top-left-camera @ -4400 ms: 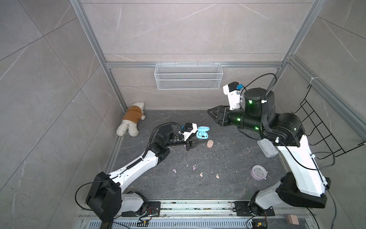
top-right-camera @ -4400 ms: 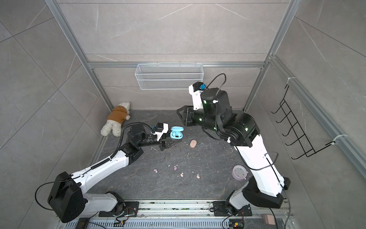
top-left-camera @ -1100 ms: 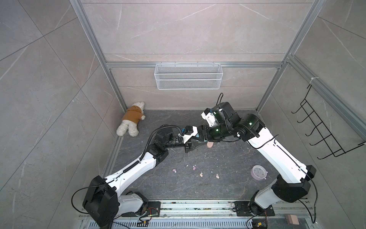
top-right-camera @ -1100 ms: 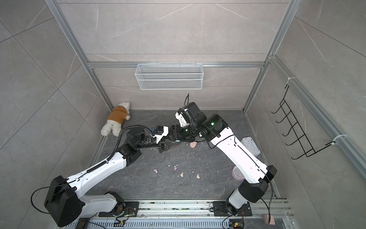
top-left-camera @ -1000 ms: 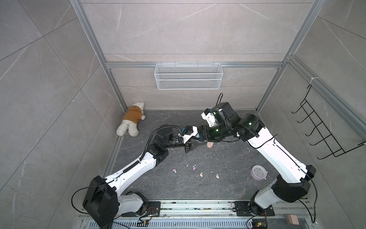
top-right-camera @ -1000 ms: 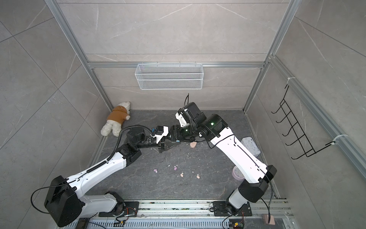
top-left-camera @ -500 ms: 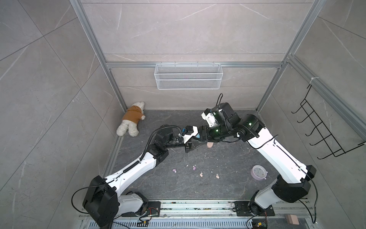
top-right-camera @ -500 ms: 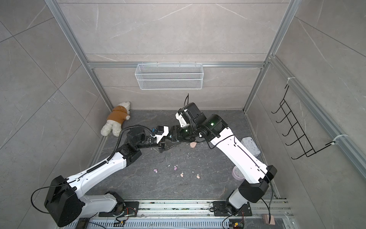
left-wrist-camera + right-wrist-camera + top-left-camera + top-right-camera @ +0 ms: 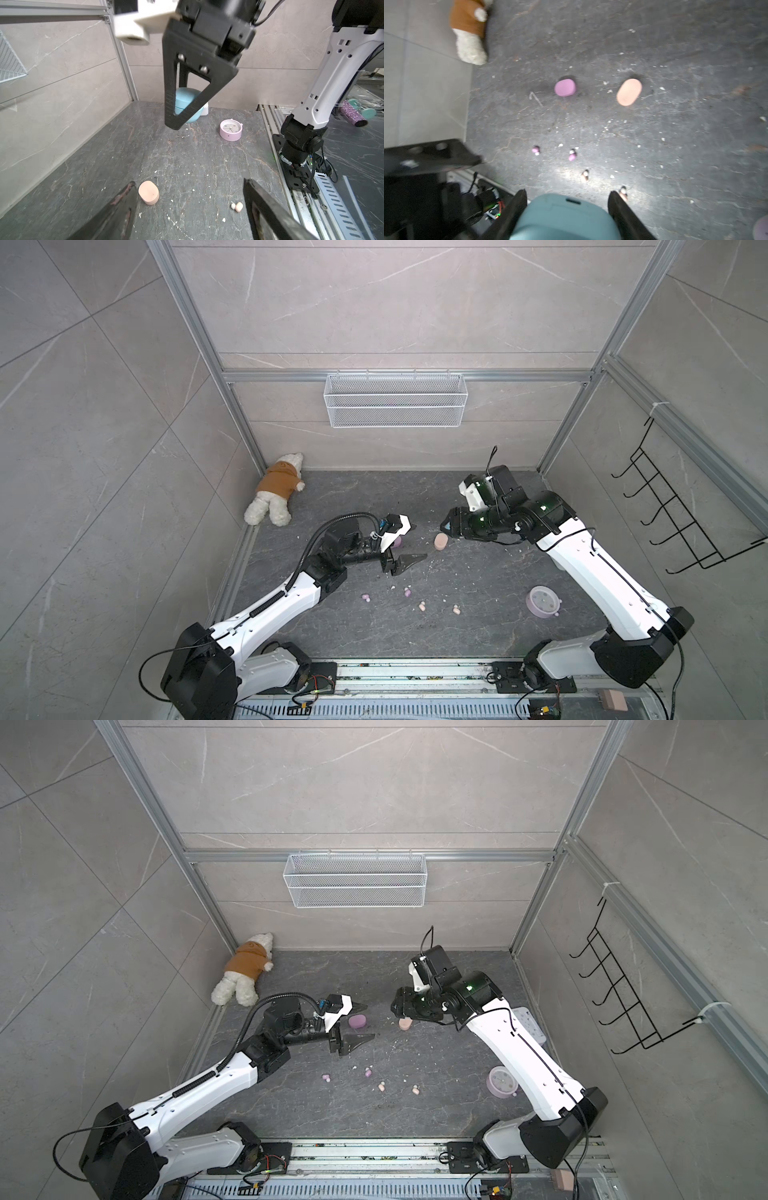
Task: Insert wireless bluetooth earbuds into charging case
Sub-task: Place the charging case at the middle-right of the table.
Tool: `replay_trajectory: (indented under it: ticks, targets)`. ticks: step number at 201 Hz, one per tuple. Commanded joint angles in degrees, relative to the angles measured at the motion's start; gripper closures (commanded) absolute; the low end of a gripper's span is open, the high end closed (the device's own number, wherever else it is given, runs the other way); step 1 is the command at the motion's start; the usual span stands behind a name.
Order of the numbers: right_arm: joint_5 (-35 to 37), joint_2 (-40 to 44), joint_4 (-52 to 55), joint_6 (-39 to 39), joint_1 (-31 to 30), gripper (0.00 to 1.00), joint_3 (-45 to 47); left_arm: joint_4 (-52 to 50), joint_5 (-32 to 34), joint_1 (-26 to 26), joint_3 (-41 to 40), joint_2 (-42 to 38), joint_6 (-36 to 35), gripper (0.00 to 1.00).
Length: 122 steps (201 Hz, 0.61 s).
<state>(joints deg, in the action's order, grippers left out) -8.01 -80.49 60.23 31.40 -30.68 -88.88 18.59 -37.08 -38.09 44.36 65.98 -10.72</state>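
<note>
right pincer (image 9: pixel 567 192) clamped on blue case (image 9: pixel 564 220), left pincer (image 9: pixel 189 182) apart and empty; earbuds (image 9: pixel 422 606) loose on bench (image 9: pixel 478 635) near peach case (image 9: pixel 439 542), on its robot side, likely light, slick, rolly: pinch across the body.

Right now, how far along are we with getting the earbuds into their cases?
Done, maybe: the blue case looks shut; its contents are hidden. In hand: the right end effector holds it raised; the left end effector is open, empty. Left: two lilac earbuds and two peach earbuds lie loose; lilac case and peach case sit closed.
</note>
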Motion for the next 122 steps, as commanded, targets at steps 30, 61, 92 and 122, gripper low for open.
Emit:
replay_trajectory:
  ticks: [30, 61, 92, 122]
  targets:
    - [5.32, -0.21, -12.54, -3.36, 11.30, 0.53, 17.61, -0.86, 7.14, 0.85, -3.32, -4.94, 2.58, 0.16]
    - [8.32, -4.02, -19.70, -4.06, 16.72, 0.53, 23.02, -0.65, 7.30, 0.92, -3.75, -5.71, 2.98, 0.16]
    - [6.34, -9.62, -25.72, -4.75, 22.39, 0.53, 25.88, -0.66, 7.38, 1.02, -3.81, -6.08, 2.82, 0.15]
    - [5.24, -14.14, -28.86, -5.63, 25.76, 0.53, 26.52, 0.05, 7.89, 1.06, -4.15, -6.11, 2.89, 0.15]
